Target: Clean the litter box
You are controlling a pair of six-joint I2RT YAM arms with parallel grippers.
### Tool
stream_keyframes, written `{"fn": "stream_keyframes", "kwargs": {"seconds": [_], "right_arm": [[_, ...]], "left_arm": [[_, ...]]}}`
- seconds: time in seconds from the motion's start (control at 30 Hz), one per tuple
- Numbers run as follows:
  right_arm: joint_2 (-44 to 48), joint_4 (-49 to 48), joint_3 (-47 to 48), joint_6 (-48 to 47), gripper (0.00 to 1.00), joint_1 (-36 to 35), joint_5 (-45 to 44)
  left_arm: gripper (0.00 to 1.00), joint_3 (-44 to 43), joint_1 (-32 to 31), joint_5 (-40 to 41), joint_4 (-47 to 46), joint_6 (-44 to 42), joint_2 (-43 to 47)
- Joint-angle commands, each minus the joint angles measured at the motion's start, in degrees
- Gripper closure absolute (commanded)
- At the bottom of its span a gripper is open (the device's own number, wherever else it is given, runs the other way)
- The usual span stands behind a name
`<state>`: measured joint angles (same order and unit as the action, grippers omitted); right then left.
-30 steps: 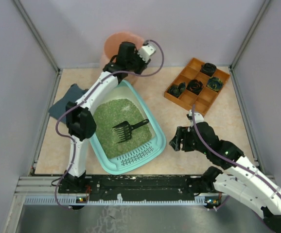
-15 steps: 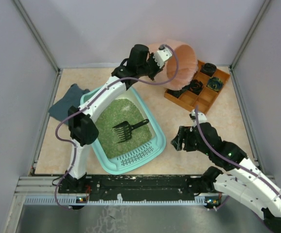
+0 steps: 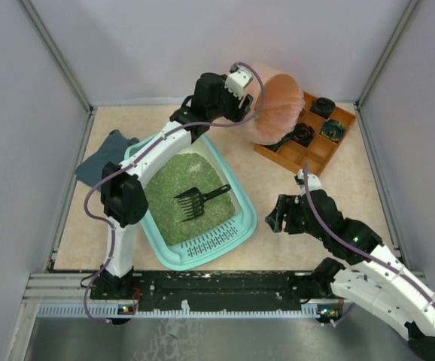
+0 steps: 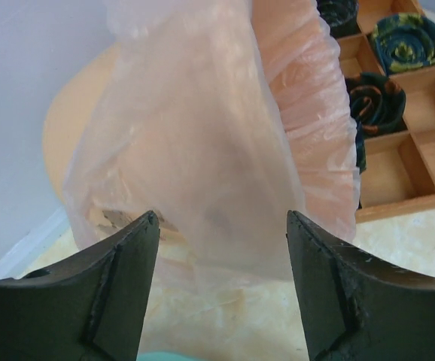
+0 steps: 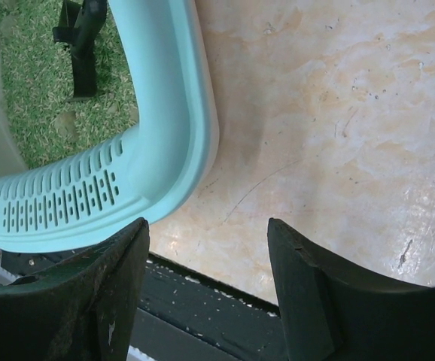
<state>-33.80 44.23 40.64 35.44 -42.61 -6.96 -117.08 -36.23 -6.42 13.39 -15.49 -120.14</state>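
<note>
Both apart: left pincer [image 4: 221, 218] at tilted peach-lined bin [image 4: 202, 128] against orange tray [image 4: 387, 177], right pincer [image 5: 206, 226] beside litter box [image 5: 180, 128].

You have nothing to read here: no lettering, label, brand, number or sign shows legibly on the litter box [image 3: 210, 242], the tray [image 3: 317, 158] or the bin [image 3: 274, 101].

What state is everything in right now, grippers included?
litter box, upright, green litter inside
scoop, lying on the litter, not held
orange tray, some compartments hold dark rolls, others empty
bin, tipped, peach liner on, leaning over the orange tray's corner
cloth, crumpled beside the litter box
left gripper, open, liner just ahead of it
right gripper, open, nothing in it
</note>
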Motion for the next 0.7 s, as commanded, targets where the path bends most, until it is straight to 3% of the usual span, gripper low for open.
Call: {"fn": "stream_keyframes", "kwargs": {"seconds": [0.0,0.3,0.5,0.67], "right_arm": [[0.58,-0.57,2.74,0.9,0.36,-0.28,-1.65],[1.18,0.49,2.69,1.34,0.36,-0.3,-1.61],[1.99,0.88,2.77,1.57,0.36,-0.28,-1.74],[1.47,0.6,2.86,1.61,0.36,-0.29,-1.17]], "left_arm": [[0.25,3.69,-2.69,7.32,-11.03,7.13,3.84],[0.22,4.21,-8.2,18.43,-12.73,6.36,-0.73],[0.24,-4.67,-8.48,35.3,-6.8,2.79,-8.11],[0.26,-8.58,-8.51,39.12,-7.05,-0.79,-12.56]]}}
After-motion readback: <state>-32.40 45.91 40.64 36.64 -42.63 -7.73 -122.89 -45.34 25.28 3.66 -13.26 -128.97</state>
